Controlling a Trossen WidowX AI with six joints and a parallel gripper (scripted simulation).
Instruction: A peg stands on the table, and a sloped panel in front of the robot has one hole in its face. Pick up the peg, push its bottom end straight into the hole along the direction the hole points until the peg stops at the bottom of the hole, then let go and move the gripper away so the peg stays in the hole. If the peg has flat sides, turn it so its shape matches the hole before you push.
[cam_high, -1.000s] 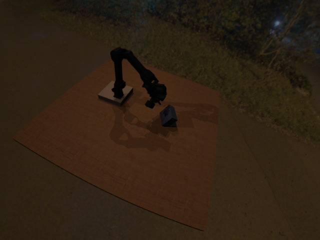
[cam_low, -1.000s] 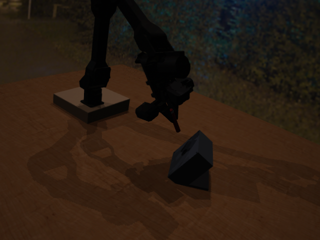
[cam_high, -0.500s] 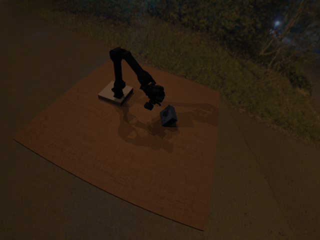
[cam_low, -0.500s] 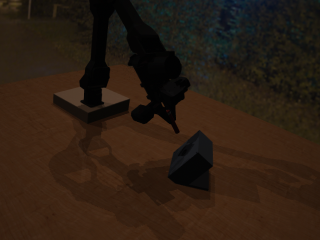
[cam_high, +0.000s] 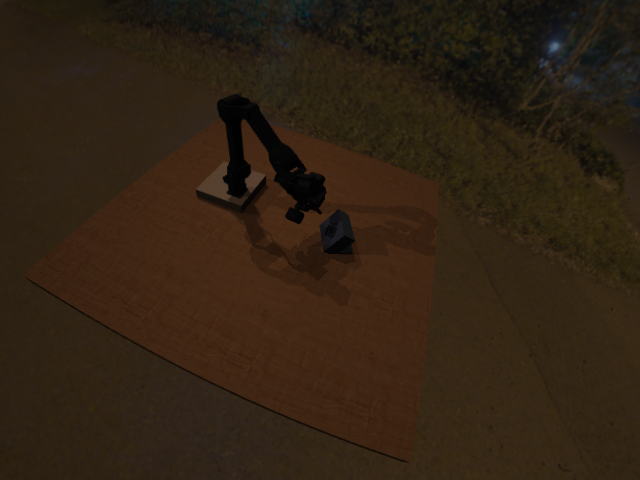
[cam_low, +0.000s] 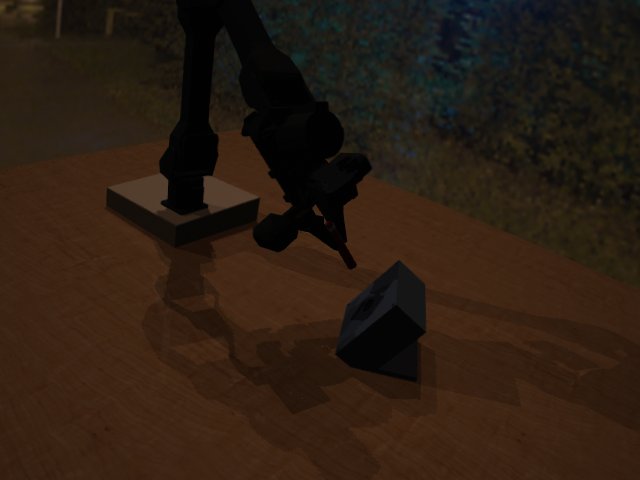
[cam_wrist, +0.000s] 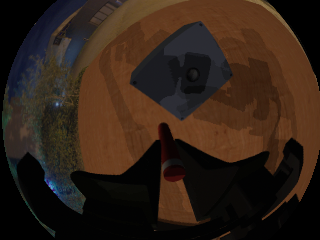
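The red peg (cam_low: 346, 254) (cam_wrist: 169, 150), round with a pale band near its upper end, is held between the fingers of my gripper (cam_high: 317, 210) (cam_low: 340, 244) (cam_wrist: 167, 143). The gripper is shut on it. The peg is tilted, its free end pointing down toward the panel, in the air and apart from it. The grey-blue sloped panel (cam_high: 345, 231) (cam_low: 385, 303) (cam_wrist: 160, 65) stands on the table. Its round, dark hole (cam_low: 368, 304) (cam_wrist: 193, 74) is in the face toward the arm, under the gripper's shadow. The peg cannot be made out in the top view.
The wooden table top (cam_high: 206, 310) (cam_low: 129, 413) bears the panel and the arm's pale square base (cam_high: 214, 188) (cam_low: 139, 197). The arm's shadows cross the table and the panel's face. A dark block on the gripper's side hangs low beside the fingers.
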